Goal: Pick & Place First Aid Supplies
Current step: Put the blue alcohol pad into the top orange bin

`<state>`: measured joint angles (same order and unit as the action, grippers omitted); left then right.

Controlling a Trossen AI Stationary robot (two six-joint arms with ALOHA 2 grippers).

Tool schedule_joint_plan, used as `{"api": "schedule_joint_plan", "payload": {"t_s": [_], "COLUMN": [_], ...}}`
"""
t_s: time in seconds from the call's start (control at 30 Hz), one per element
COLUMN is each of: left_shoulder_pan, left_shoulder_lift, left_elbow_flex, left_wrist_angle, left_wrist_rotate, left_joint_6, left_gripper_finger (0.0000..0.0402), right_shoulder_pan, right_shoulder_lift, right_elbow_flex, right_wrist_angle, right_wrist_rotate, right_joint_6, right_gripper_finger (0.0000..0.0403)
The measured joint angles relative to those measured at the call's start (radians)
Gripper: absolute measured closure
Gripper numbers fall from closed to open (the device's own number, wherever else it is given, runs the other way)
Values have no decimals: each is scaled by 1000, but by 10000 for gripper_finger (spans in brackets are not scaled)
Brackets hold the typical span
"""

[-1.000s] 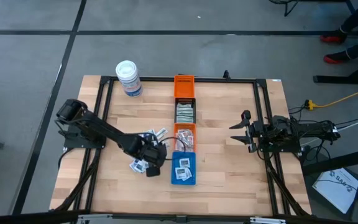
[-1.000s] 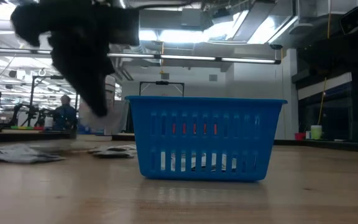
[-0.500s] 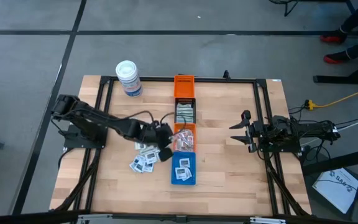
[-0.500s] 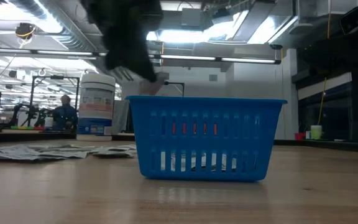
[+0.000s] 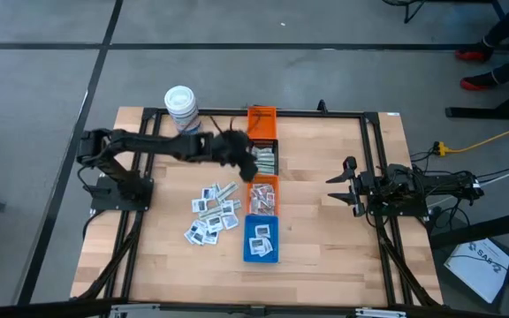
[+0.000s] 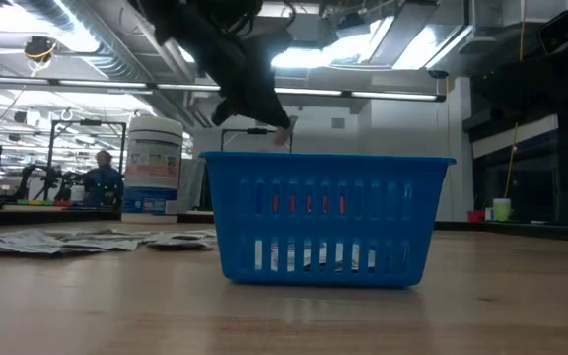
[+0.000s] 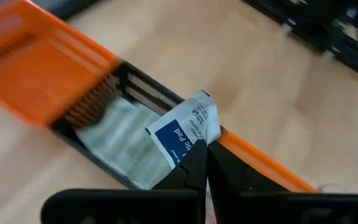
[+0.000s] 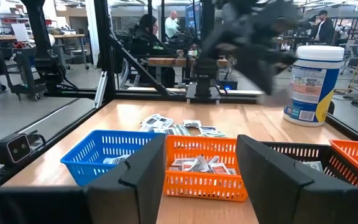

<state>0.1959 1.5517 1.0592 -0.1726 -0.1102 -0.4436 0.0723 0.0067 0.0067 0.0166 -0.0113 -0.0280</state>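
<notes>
My left gripper (image 5: 245, 153) hangs above the black bin (image 5: 263, 162), shut on a small white packet with a blue printed panel (image 7: 185, 129). The black bin (image 7: 124, 147) holds pale strips. In the low view the packet (image 6: 282, 137) shows just below the gripper, above the blue bin's rim. Several loose first aid packets (image 5: 212, 215) lie flat on the table left of the bins. My right gripper (image 5: 334, 189) waits open at the table's right side, nothing between its fingers (image 8: 148, 163). My left gripper pinches the packet's near edge (image 7: 199, 143) between its two fingertips. The fingers slant down from the table's left. The packet sticks out ahead of the tips, lifted clear above the black bin and the orange bin's rim.
A row of bins runs down the table's middle: an orange one (image 5: 262, 119) farthest, the black one, a second orange one (image 5: 263, 196) with packets, and a blue one (image 5: 261, 238) nearest. A white tub with a blue label (image 5: 183, 111) stands at the far left.
My left gripper has swung from the loose packets beside the blue bin toward the table's far edge and a little right, rising and turning as it went. It has stayed shut, and the packet has been lifted clear of the table and now hangs over the black bin.
</notes>
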Motion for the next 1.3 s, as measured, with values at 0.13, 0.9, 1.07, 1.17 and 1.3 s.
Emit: {"api": "schedule_joint_plan", "payload": {"t_s": [0.13, 0.9, 1.07, 1.17, 1.3], "left_shoulder_pan": [98, 351, 357, 357, 357], "left_shoulder_lift": [8, 335, 408, 426, 430], "left_elbow_flex": [26, 453, 550, 565, 565], "left_wrist_angle": [-2, -254, -332, -330, -343], "left_wrist_rotate": [45, 197, 198, 201, 179], "left_joint_6": [53, 330, 455, 512, 571], "left_gripper_finger": [399, 398, 398, 397, 384], "right_shoulder_pan": [0, 0, 0, 0, 0], "right_shoulder_lift": [0, 0, 0, 0, 0], "right_elbow_flex": [0, 0, 0, 0, 0], "right_wrist_angle": [0, 0, 0, 0, 0], "right_wrist_rotate": [0, 0, 0, 0, 0], "right_joint_6": [0, 0, 0, 0, 0], "right_gripper_finger": [208, 208, 208, 208, 208]}}
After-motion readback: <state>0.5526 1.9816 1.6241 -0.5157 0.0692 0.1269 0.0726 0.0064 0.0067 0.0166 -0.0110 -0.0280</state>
